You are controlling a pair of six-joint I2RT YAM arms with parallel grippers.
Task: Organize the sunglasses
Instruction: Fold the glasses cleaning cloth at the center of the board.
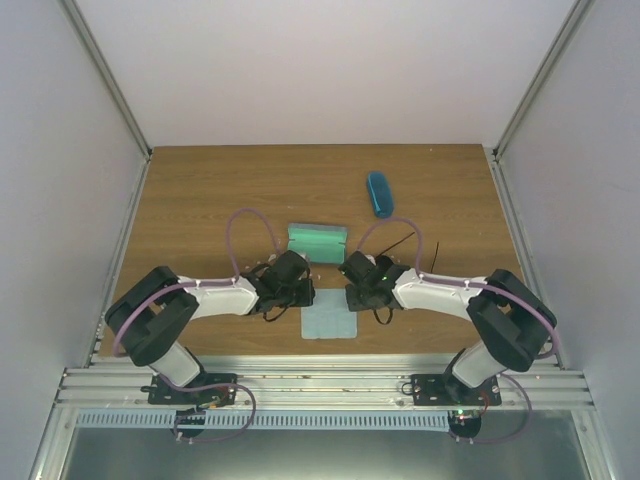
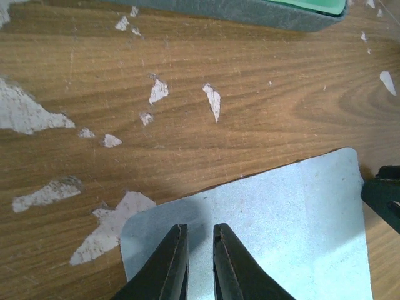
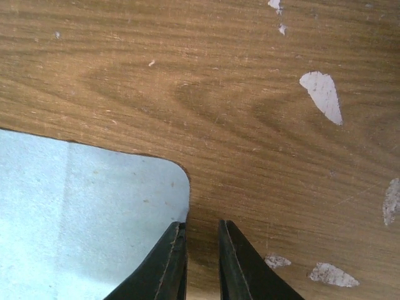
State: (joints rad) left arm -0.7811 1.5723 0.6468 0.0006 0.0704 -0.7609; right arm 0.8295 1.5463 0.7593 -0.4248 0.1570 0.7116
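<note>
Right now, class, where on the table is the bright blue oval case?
In the top view the bright blue oval case lies right of centre toward the far edge of the table, just beyond and right of the open green-lined case.
</note>
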